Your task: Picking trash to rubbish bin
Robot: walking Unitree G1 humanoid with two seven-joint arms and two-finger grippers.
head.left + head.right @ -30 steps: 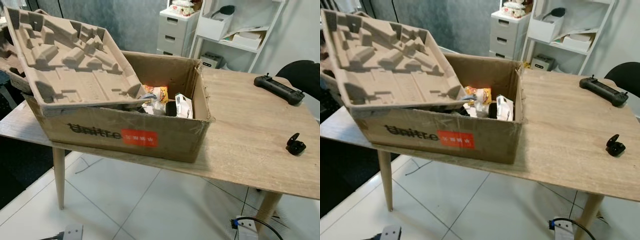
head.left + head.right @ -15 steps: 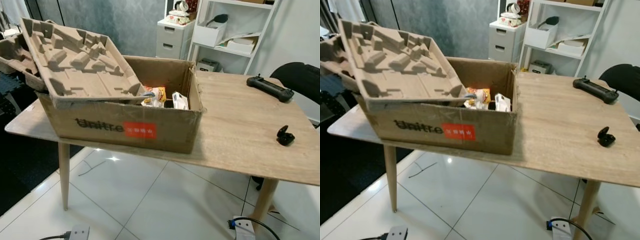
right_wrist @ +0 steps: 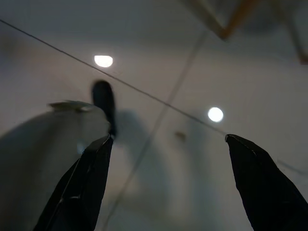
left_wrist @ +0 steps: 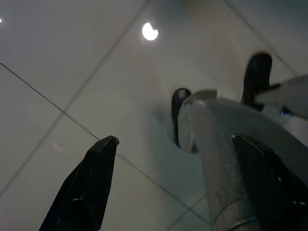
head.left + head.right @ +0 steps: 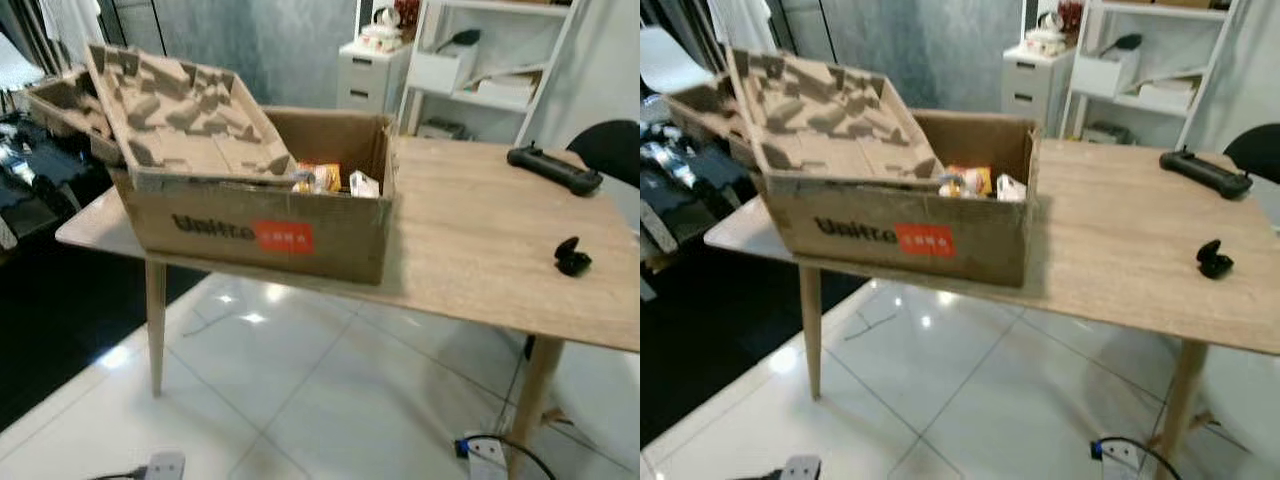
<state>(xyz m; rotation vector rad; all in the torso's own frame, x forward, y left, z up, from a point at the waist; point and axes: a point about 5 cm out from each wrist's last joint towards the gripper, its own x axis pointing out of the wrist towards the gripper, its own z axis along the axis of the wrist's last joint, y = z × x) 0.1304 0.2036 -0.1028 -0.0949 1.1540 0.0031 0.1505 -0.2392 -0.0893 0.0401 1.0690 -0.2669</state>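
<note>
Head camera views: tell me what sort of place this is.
Probably a home office or workroom: a wooden table holding an open cardboard box of packaging and wrappers, a black handheld controller near its far edge, and white shelves and drawers against the wall.

A moulded pulp tray (image 5: 185,115) hides most of the cardboard box's (image 5: 330,235) blurred contents.
</note>
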